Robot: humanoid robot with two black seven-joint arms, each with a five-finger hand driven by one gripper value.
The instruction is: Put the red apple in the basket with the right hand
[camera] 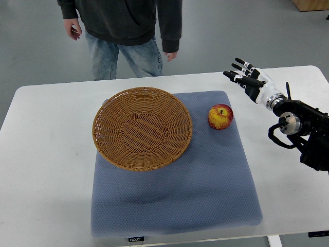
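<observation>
On the white table (pixel 46 154) a blue mat (pixel 205 195) carries the red apple (pixel 220 117), lying below and left of my right hand (pixel 248 81), whose fingers are spread and empty, with the wicker basket (pixel 142 127) further left.

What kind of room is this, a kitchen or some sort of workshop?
Probably a robot test lab, not a kitchen: a plain white table on a bare grey floor, a staged basket and apple on a blue mat, and a person standing by watching.
</observation>
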